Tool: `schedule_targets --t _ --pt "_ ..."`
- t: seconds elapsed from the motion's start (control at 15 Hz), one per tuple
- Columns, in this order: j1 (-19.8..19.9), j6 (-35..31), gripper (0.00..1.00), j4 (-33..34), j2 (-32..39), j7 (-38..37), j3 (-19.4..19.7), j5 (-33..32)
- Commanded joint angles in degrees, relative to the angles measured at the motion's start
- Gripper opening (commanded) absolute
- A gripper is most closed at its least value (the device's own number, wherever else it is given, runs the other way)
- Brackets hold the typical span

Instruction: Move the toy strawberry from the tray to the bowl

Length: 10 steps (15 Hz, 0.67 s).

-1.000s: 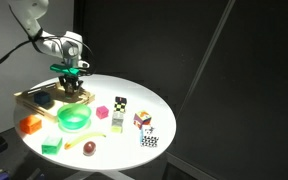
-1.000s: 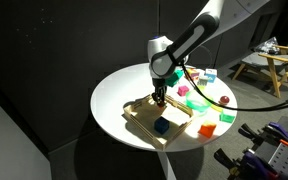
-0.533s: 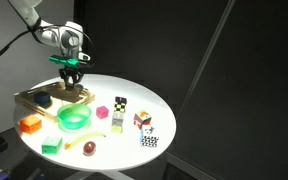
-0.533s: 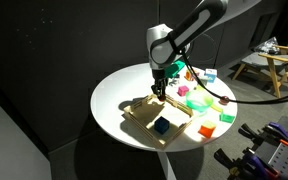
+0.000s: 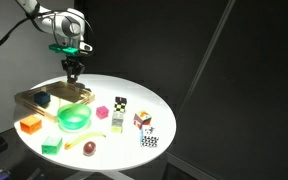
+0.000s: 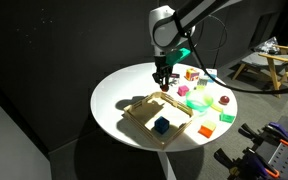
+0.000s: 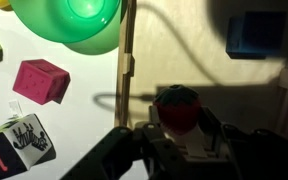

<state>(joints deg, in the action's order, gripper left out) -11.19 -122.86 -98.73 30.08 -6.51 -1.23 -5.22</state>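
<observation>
My gripper [image 7: 179, 135] is shut on the toy strawberry [image 7: 179, 110], a small red rounded toy held between the fingers. In both exterior views the gripper [image 5: 73, 72] [image 6: 163, 85] hangs above the far end of the light wooden tray [image 5: 56, 93] [image 6: 134, 117], clear of its floor. In the wrist view the tray's rim [image 7: 127, 60] runs upward beside the strawberry. The green bowl [image 5: 74, 120] [image 6: 196, 103] [image 7: 79, 20] sits next to the tray and is empty.
A blue block [image 7: 256, 33] [image 6: 162, 125] lies in the tray. On the round white table are a pink block [image 5: 102, 113] [image 7: 41, 80], an orange block [image 5: 29, 125], a green block [image 5: 52, 145], a dark red ball [image 5: 89, 148] and patterned cubes [image 5: 120, 103] [image 5: 149, 139].
My gripper has risen from the tray floor with the strawberry in it and now hangs well above the tray.
</observation>
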Motion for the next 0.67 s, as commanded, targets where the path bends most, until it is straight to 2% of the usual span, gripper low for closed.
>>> schedule_targets --t 0.0,0.6 --pt "0.79 0.54 0.19 -4.23 -5.02 -4.06 0.69 -0.51" --pt "6.26 -2.11 0.19 -14.25 -15.33 -4.47 1.88 1.40"
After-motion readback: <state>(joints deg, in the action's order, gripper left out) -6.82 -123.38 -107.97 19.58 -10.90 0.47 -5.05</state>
